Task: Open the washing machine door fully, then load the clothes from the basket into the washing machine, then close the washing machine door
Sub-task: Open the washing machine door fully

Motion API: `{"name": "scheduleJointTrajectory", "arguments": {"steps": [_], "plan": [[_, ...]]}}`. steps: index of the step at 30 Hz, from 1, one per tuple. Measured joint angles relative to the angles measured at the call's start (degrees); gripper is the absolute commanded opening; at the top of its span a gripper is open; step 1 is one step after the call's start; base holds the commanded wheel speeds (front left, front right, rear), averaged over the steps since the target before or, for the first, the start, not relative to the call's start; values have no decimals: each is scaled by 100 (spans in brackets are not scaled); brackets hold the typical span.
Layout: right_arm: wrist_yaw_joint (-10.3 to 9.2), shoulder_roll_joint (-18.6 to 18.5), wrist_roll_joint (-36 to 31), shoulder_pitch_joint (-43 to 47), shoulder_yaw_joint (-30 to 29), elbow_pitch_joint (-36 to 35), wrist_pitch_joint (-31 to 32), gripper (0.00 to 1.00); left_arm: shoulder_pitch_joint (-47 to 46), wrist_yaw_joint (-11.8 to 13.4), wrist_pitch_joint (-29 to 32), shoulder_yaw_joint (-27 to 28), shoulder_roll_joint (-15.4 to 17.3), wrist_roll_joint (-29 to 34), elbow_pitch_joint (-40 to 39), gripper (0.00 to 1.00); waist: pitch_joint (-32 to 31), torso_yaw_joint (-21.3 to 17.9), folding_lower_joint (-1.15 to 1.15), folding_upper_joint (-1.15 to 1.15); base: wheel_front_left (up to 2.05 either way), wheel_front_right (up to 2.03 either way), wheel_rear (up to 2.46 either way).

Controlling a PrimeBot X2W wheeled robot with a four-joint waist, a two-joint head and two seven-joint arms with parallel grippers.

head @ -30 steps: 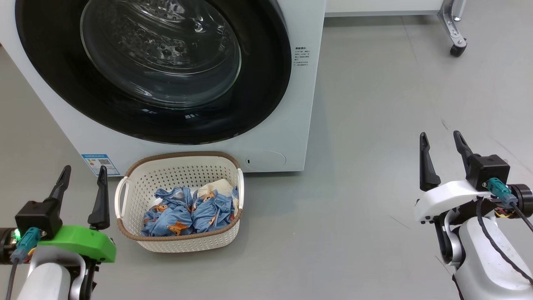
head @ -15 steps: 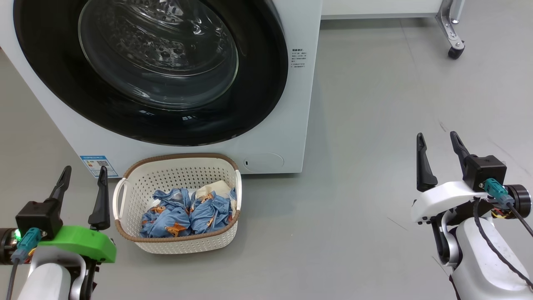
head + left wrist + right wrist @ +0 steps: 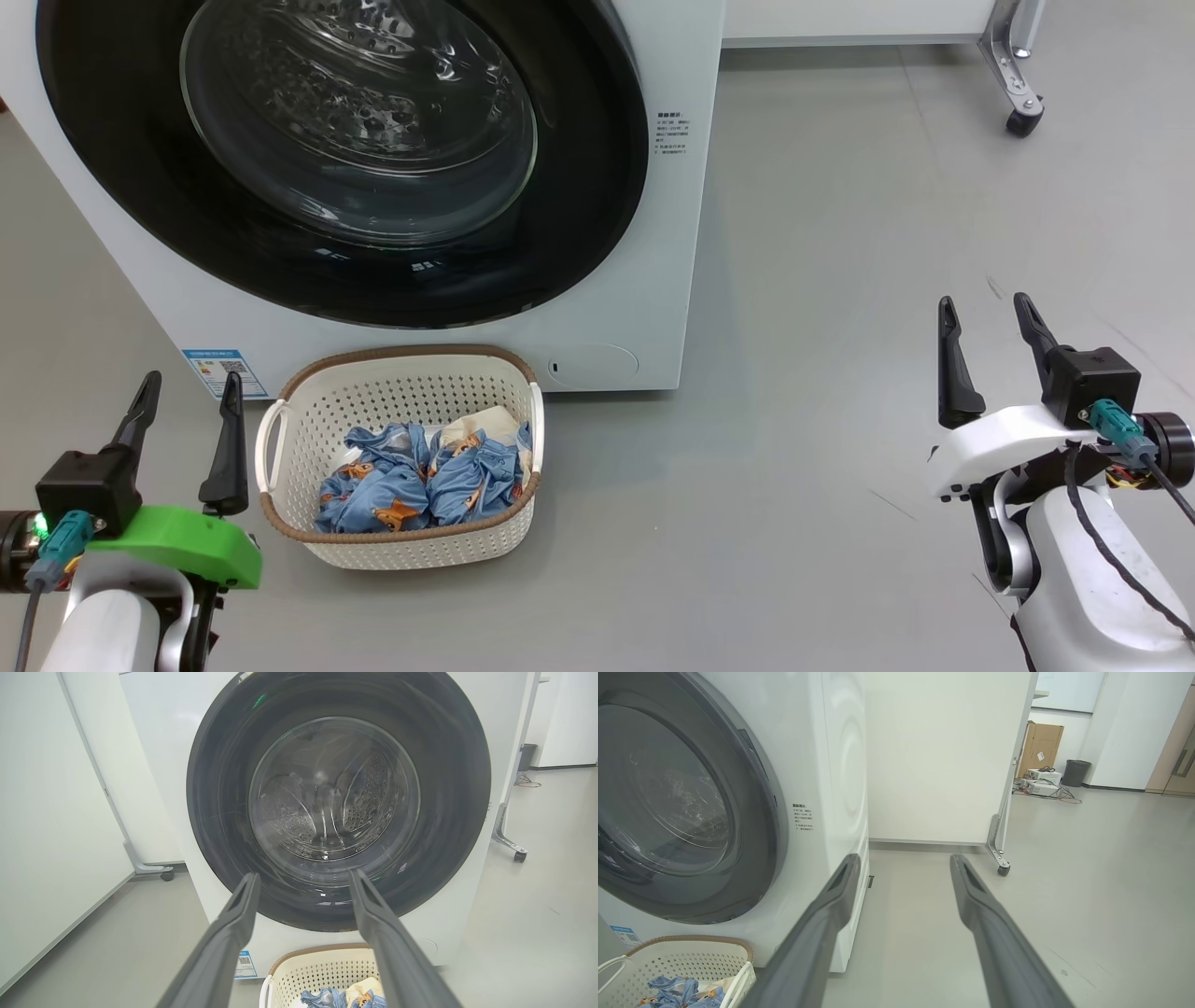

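Only my camera swayed; left gripper [image 3: 190, 378] and right gripper [image 3: 985, 301] gape, empty. Perforated cream basket [image 3: 401, 353] of blue clothes [image 3: 420, 476] sits just right of the left one, glossy door [image 3: 597, 187] shut ahead; blue sticker [image 3: 217, 366] unreadable.

Black-rimmed round washing machine door [image 3: 597, 187] cut off at top, grey label text [image 3: 670, 135] unreadably small, blue printed clothes [image 3: 383, 490] partly hidden by cream perforated basket [image 3: 420, 553]

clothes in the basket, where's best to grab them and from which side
Pinch the raised crumpled fold in the middle of the clothes, coming straight down from above. The walls of the basket close off every side and only its top is open; the bunched ridge probably offers a firm pinch.
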Motion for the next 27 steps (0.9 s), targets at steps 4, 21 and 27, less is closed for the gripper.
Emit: {"name": "scheduleJointTrajectory", "arguments": {"steps": [4, 21, 27], "plan": [[1, -1, -13, 0, -14, -3, 0, 100, 1, 0, 0, 0, -3, 0, -18, 100, 4, 9, 0, 0, 0, 0, 0], [166, 103, 324, -441, -402, -409, -16, 100, 22, 0, 0, -114, -5, 0, -46, 100, 35, 52, 0, 0, 0, 0, 0], [267, 420, 1124, -487, -920, -431, -16, 100, 73, 0, 0, -133, -21, -19, -47, 100, 47, 87, 0, 0, 0, 0, 0]]}}
